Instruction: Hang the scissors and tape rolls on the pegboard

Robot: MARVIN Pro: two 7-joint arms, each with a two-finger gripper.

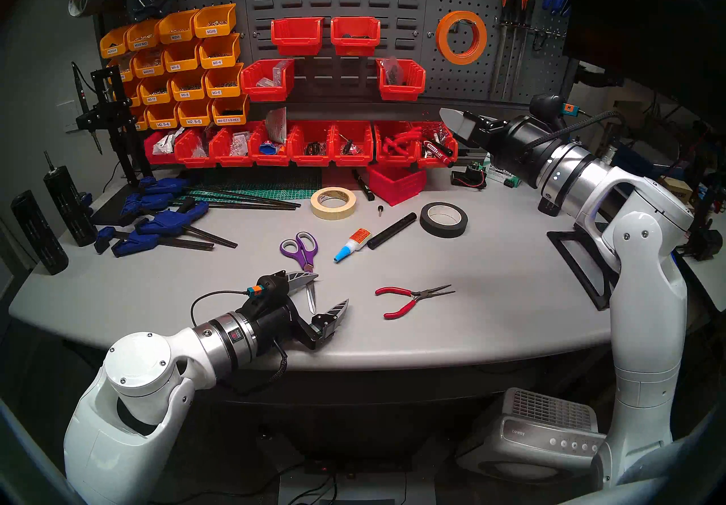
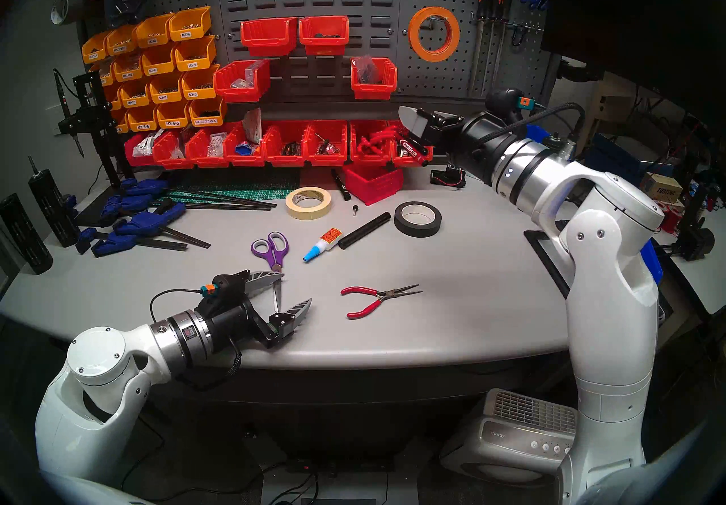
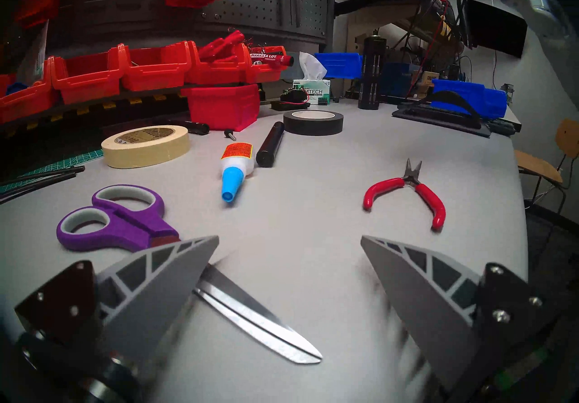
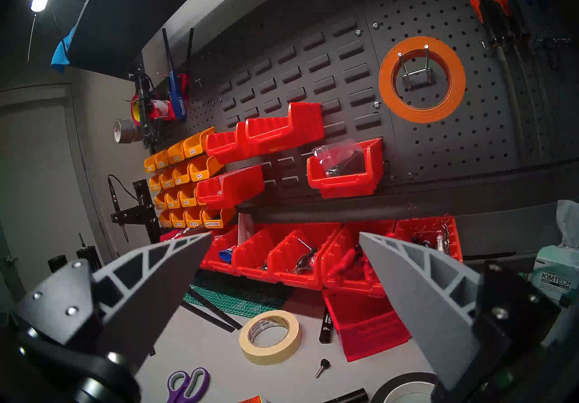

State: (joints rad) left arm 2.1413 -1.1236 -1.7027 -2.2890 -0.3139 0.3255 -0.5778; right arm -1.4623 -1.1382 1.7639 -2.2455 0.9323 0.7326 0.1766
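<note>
Nearest me, my left gripper (image 3: 289, 270) hangs low over the desk (image 1: 491, 296) with its fingers spread wide, holding nothing; the scissors (image 3: 131, 223) lie flat with their silver blades passing under one finger and out into the gap, purple handles pointing toward the pegboard (image 1: 510, 72). Beyond the scissors, toward the pegboard, sits the cream tape roll (image 1: 333, 203), flat on the desk. Already on a pegboard hook hangs the orange tape roll (image 1: 461, 37). My right gripper (image 4: 285, 267) is raised, well apart from the scissors, facing the red bins (image 1: 334, 144), fingers likewise spread and empty.
</note>
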